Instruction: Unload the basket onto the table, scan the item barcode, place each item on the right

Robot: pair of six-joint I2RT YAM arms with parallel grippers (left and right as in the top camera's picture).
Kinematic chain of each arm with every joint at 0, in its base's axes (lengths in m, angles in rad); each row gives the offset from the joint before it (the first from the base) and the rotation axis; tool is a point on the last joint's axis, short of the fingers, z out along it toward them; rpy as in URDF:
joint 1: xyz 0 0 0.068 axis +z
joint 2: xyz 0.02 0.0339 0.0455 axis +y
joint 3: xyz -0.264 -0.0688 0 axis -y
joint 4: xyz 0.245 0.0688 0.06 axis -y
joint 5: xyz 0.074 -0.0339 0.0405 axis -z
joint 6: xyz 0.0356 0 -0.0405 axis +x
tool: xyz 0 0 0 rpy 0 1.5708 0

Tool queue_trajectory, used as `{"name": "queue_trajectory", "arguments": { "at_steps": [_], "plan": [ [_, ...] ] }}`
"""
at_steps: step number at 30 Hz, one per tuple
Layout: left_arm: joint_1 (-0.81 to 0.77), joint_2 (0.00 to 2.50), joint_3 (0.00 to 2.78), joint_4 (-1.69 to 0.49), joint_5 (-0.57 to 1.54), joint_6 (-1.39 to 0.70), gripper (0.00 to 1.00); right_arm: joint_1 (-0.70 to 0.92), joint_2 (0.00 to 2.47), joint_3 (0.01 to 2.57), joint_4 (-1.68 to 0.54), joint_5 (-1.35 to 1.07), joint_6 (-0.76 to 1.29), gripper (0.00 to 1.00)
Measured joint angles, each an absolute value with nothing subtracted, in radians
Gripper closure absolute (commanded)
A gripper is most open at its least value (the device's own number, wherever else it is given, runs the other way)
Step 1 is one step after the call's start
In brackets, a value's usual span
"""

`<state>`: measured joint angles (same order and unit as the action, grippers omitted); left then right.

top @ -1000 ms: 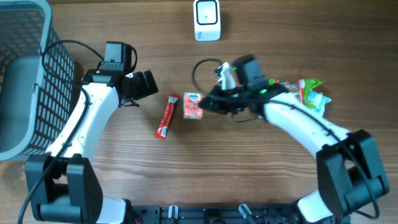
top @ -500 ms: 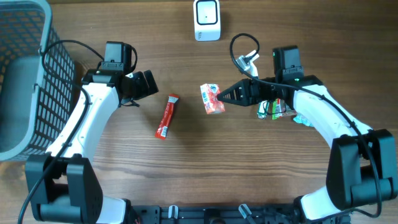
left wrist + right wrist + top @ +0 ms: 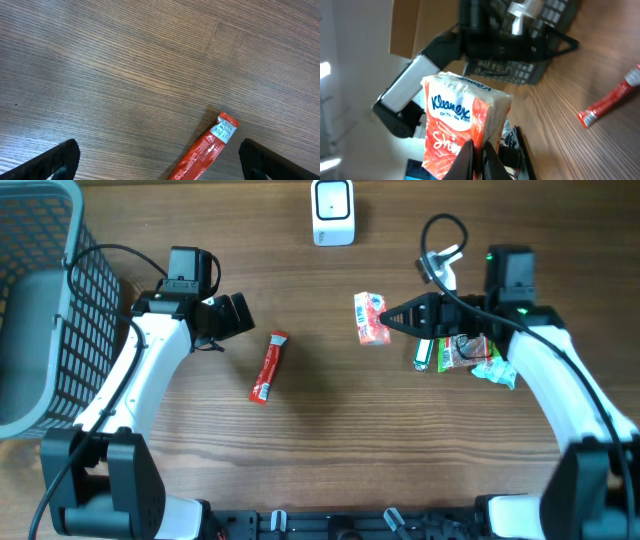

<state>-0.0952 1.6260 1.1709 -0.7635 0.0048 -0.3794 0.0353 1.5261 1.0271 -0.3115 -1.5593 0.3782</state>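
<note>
Overhead view, entries listed left to right.

1. Mesh basket point(image 3: 60, 270): far left corner of the table point(image 3: 300, 440). Judged to be the drop point for goods once scanned.

2. Left gripper point(image 3: 234, 314): just right of the basket, fingers spread wide and holding nothing. In the left wrist view the 2 fingertips point(image 3: 57, 157) sit at the bottom corners with the red stick sachet showing between them. Judged parked aside so the other arm has the working space.

3. Red stick sachet point(image 3: 267, 367): lying flat, near and right of the left gripper, not touching it. Probably waiting its turn.

4. Barcode scanner point(image 3: 332, 212): white unit at the far edge, centre. It stands alone, so items have to be carried to it.

5. Tissue pack point(image 3: 371, 318): red and white, with Kleenex print legible in the right wrist view. This is the task's item. It is held up off the wood, near and right of the scanner and well apart from it, so the scan looks not yet done. It is pinched by 1 edge, which leaves the broad faces uncovered for reading. Where the barcode sits cannot be told.

6. Right gripper point(image 3: 392, 320): fingers pressed together on the pack's right edge, arm reaching in from the right.

7. Loose packets point(image 3: 465, 352): green and mixed heap under the right arm, presumably stock for later scans.
</note>
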Motion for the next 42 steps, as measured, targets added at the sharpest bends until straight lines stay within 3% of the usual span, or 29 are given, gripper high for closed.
{"name": "queue_trajectory", "arguments": {
  "at_steps": [11, 21, 31, 42],
  "plan": [
    [-0.095, 1.626, 1.171, -0.765, 0.005, -0.38, 0.0, 0.034, 1.279, 1.02, 0.092, -1.56, 0.772, 0.96],
    [-0.095, 1.626, 1.171, -0.763, 0.005, -0.38, 0.0, 0.024, 1.274, 1.014, 0.718, -1.548, 1.346, 0.96],
    [-0.095, 1.626, 1.171, -0.764, 0.005, -0.379, 0.0, -0.109, 1.273, 1.014, 0.758, -1.559, 1.502, 0.96],
    [-0.095, 1.626, 1.171, -0.764, 0.005, -0.379, 0.0, -0.042, 1.272, 0.986, 0.762, -1.559, 1.507, 0.96]
  ]
}}
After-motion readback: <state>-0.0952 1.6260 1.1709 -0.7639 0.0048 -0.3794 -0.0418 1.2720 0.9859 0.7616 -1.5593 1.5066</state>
